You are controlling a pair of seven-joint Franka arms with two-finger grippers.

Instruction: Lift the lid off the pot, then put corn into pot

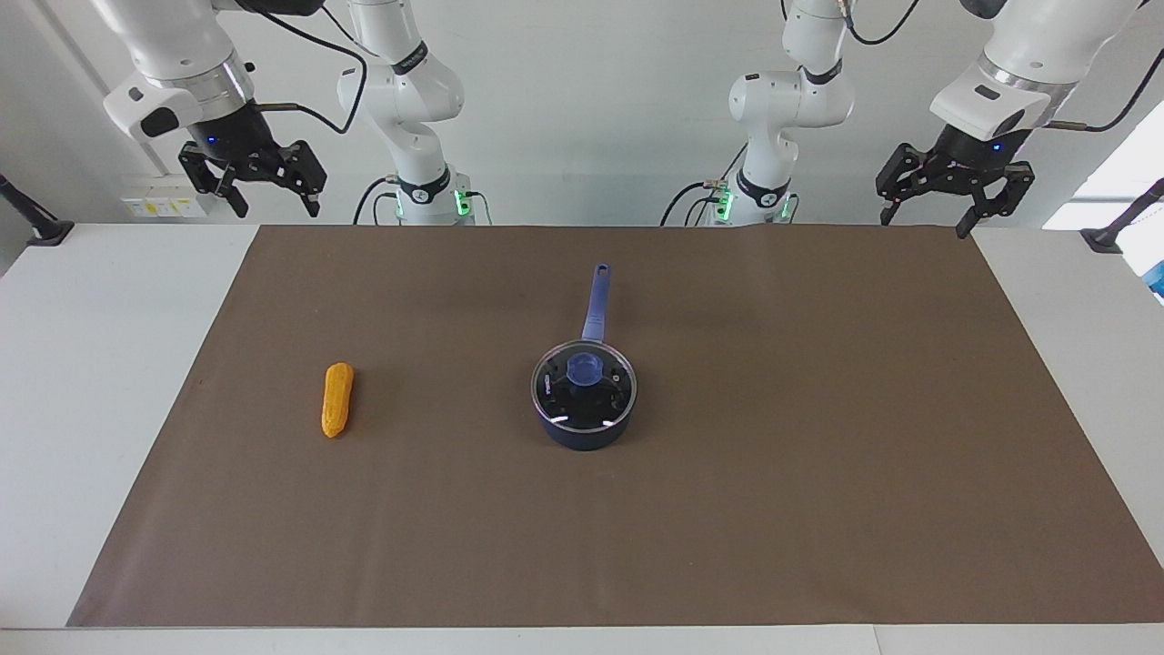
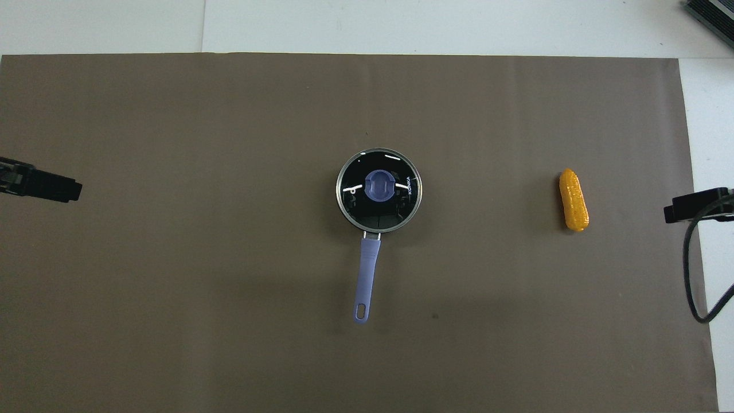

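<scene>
The dark blue pot (image 1: 582,428) stands mid-mat with the glass lid (image 1: 607,400) and its blue knob (image 1: 583,368) on it; its handle (image 1: 596,305) points toward the robots. It also shows in the overhead view (image 2: 379,221) with the lid (image 2: 401,206) on it. The orange-yellow corn (image 1: 336,399) lies on the mat toward the right arm's end, beside the pot, and shows in the overhead view (image 2: 574,199). My right gripper (image 1: 273,202) is open and empty, raised over the table's edge by its base. My left gripper (image 1: 926,220) is open and empty, raised at its own end.
A brown mat (image 1: 818,455) covers most of the white table (image 1: 82,364). Only the gripper tips show in the overhead view: the left (image 2: 57,188) and the right (image 2: 688,206), with a black cable (image 2: 691,275) hanging by the right one.
</scene>
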